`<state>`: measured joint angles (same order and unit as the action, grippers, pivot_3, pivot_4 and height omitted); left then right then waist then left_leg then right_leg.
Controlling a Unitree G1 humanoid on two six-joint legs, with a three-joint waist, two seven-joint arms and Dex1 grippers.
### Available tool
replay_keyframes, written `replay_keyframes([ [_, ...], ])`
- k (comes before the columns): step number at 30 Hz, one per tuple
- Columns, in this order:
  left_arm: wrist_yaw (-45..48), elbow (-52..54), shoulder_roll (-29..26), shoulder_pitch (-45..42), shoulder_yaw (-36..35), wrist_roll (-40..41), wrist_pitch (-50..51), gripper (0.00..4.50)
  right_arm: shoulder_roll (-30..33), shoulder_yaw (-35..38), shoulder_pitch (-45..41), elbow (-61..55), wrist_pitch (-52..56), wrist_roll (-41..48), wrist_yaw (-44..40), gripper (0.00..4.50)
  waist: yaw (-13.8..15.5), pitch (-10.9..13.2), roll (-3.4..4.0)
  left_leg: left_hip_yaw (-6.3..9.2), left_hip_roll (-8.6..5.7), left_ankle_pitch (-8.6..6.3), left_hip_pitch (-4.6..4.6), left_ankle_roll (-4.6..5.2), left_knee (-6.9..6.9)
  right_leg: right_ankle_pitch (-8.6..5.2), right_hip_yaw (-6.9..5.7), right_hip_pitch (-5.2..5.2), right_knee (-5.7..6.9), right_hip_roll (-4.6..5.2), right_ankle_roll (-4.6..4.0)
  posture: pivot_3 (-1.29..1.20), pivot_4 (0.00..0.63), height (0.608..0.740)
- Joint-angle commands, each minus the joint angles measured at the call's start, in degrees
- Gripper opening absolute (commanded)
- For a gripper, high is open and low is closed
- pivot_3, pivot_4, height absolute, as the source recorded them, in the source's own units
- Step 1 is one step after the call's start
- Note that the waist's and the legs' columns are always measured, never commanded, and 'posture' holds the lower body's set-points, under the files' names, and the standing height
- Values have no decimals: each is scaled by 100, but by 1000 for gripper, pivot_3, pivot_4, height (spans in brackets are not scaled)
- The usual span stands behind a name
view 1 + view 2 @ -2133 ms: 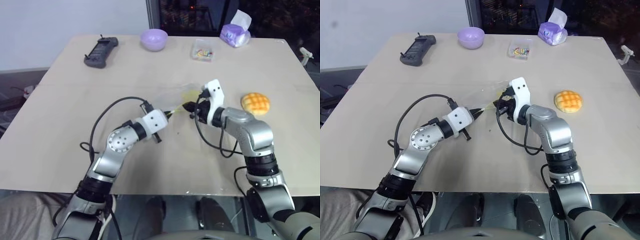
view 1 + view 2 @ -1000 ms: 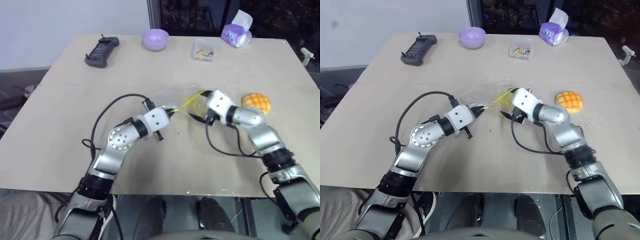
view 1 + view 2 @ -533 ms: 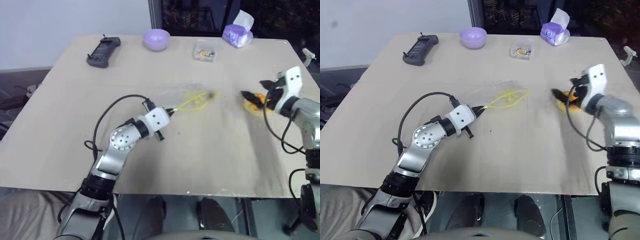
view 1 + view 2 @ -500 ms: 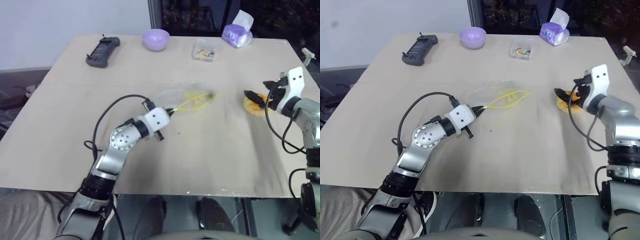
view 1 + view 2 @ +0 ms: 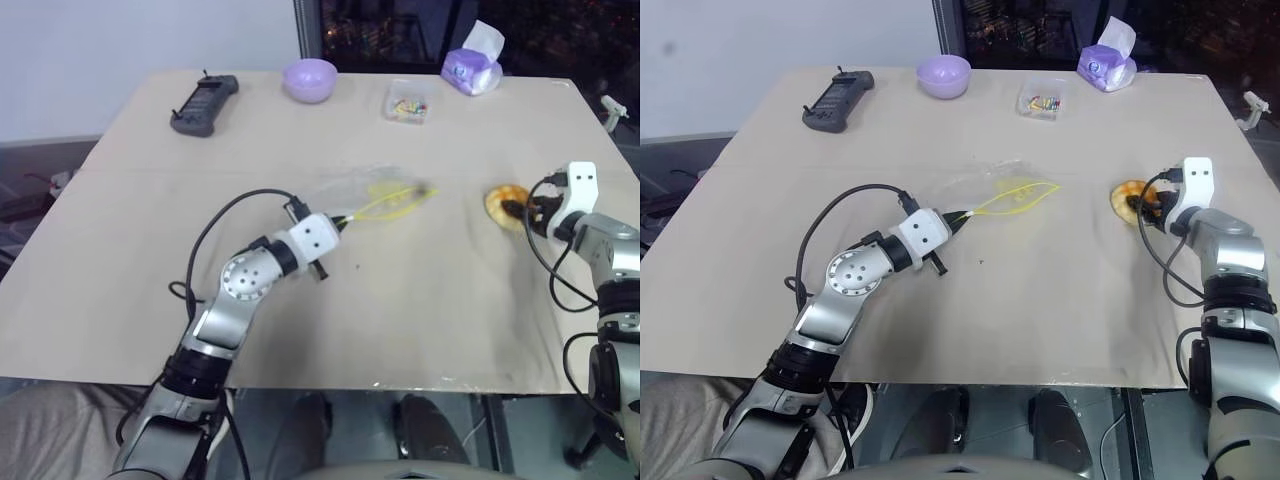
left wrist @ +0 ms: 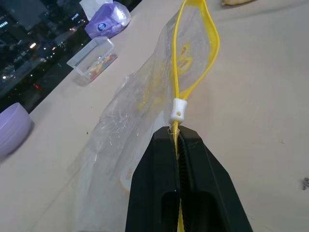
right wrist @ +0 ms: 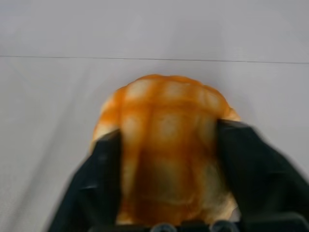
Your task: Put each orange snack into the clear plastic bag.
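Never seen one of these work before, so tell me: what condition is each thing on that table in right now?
Plastic bag: mouth open, zip end pinched.
Left claw: shut on plastic bag.
Bun: on table, between right claw's fingers.
Right claw: fingers either side of bun.
Bowl: upright.

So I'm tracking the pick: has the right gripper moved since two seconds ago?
Yes. The right gripper has left the clear plastic bag and swung toward the table's right edge, now straddling the orange bun.
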<state>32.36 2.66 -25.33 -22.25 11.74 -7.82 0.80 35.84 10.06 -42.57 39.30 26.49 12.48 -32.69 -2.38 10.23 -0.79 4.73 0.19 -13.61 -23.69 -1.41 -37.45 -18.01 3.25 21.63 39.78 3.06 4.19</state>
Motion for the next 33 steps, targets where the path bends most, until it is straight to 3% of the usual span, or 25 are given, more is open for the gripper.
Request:
replay_keyframes([
  [1, -58, 64, 7, -77, -64, -23, -106, 0, 52, 20, 29, 19, 58, -39, -36, 1377, 0, 0, 0, 0, 0, 0, 0, 0, 0, 0, 0, 0, 0, 0, 0, 0, 150, 740],
  [4, -61, 49, 9, -87, -65, -16, -116, 0, 63, 4, 53, -110, -2, -24, -142, 209, 0, 0, 0, 0, 0, 0, 0, 0, 0, 0, 0, 0, 0, 0, 0, 0, 150, 740],
  [5, -59, 36, 7, -96, -68, -13, -122, 0, 59, -4, 66, -182, -42, -12, -197, 62, 0, 0, 0, 0, 0, 0, 0, 0, 0, 0, 0, 0, 0, 0, 0, 0, 150, 740],
  [10, -57, 19, -1, -112, -76, -9, -138, 0, 18, 48, 348, -1264, -262, 514, -1187, 62, -6, 2, 2, 1, 0, 0, -4, 0, 0, 0, -1, 3, -1, 0, 0, 0, 150, 740],
  [16, -32, 2, 10, -129, -27, -21, -186, 0, 189, -274, 993, -3294, 649, 1469, -2526, 62, 5, 3, 4, 6, 1, 0, -5, 0, 1, 0, -4, 3, -3, -1, 0, 0, 150, 740],
  [21, -17, -13, 17, -149, -8, -25, -214, 0, 95, -690, 1004, -3817, 956, 1473, -2500, 62, 14, 3, 4, 9, 0, 0, -5, 0, -1, 0, -8, 2, -1, 0, 0, 0, 150, 740],
  [33, 31, 48, 30, -141, 74, -87, -342, 0, -364, -1154, 335, -3195, 927, 1062, -2094, 62, 12, 3, 4, 12, -1, 0, -6, 0, -1, 0, -11, 4, -1, -1, 0, 0, 150, 740],
])
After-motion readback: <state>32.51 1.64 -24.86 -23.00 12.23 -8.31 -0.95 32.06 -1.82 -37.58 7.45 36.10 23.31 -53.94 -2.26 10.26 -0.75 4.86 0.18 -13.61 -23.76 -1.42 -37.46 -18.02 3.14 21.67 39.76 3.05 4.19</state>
